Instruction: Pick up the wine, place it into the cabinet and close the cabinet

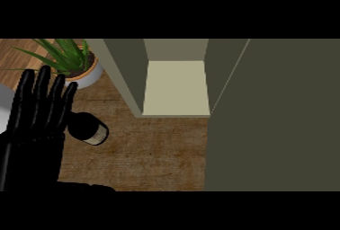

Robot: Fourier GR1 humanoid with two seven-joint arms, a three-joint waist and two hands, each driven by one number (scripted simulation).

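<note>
Head view: left hand [36, 112] at frame left, fingers [43, 92] straight and apart, holding nothing, just beside the wine [90, 129], a dark, smooth cylinder at left centre on the mottled brown surface [156, 152]. Could get nudged away, not grasped. Matte olive cabinet [176, 85] open, upper centre.

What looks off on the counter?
Nothing spilled or damaged. The wine bottle stands on the counter, partly hidden by the open left hand, not yet in the cabinet, whose door is open. The potted plant stands upright.
</note>
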